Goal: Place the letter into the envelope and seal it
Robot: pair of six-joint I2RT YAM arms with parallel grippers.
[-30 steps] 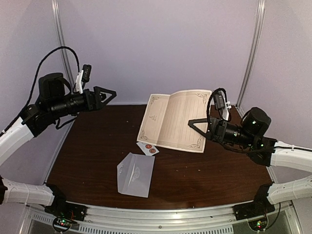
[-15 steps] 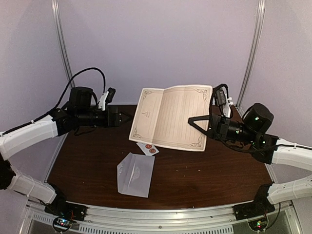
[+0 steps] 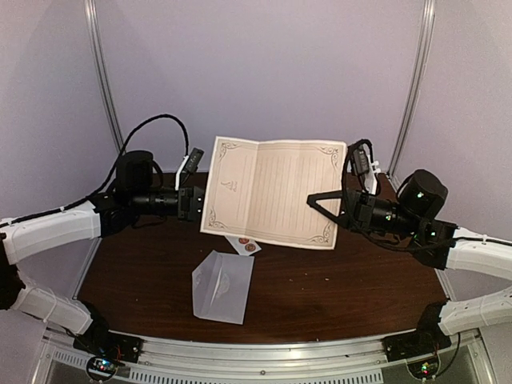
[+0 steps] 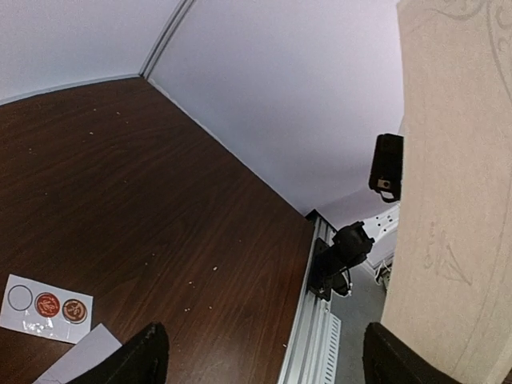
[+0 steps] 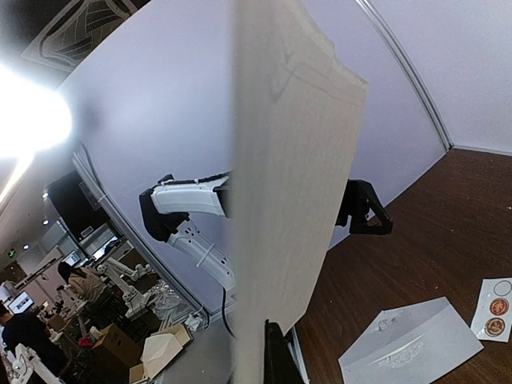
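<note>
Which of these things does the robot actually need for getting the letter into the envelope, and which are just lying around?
For the job:
- letter, held up by the right fingers
- left fingers, open at its other edge
- envelope, flat on the table
- sticker strip, probably for sealing

Just lying about:
- pale specks on the table

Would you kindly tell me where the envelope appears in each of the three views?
Top external: the envelope lies flat, lower centre.
Left wrist: just the envelope corner, bottom left.
Right wrist: the envelope, lower right.
Shared landmark: the sticker strip beside it.
</note>
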